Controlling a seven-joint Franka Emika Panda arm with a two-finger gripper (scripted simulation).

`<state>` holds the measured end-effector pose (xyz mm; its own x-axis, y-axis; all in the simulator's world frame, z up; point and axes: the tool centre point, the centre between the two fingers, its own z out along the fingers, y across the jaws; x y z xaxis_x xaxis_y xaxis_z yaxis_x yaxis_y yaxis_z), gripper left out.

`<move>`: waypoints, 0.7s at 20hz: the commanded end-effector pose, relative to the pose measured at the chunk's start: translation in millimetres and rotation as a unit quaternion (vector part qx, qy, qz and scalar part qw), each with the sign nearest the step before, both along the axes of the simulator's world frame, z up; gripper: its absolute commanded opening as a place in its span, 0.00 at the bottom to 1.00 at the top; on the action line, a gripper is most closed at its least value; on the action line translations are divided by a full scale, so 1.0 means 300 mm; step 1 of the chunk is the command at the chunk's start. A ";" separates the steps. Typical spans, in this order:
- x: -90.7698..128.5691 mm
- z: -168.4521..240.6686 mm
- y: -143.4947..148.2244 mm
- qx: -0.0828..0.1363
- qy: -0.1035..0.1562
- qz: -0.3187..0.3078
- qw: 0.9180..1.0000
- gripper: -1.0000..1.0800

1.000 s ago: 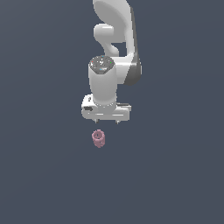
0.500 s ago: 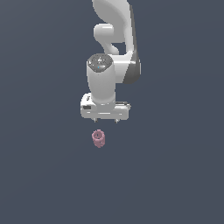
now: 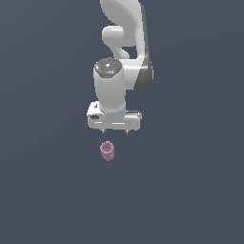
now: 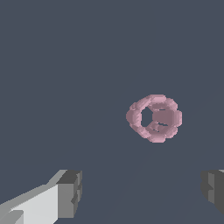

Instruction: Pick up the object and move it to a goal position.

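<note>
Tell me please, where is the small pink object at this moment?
In the exterior view the pink object lies on the dark floor just below the open gripper, apart from it. In the wrist view it shows ahead of the fingers, not between them.

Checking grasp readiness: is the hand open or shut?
Open. In the wrist view the fingertips stand wide apart, and the pink object lies beyond them, ungrasped.

Floor (image 3: 190, 190): seen bare and flat on every side of the object (image 3: 107, 150).
Object: approached freely from all sides; nothing is set beside it.
Gap: open air is seen between gripper (image 3: 115, 131) and object.
Fingers (image 4: 70, 192): spread wide, object seen between and beyond them.
</note>
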<state>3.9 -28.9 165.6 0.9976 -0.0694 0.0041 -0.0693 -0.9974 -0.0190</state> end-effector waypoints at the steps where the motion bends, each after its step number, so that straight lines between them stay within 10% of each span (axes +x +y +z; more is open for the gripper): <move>1: 0.002 -0.003 -0.002 0.000 0.000 -0.006 1.000 0.96; 14: 0.038 -0.046 -0.038 0.000 0.003 -0.115 0.993 0.96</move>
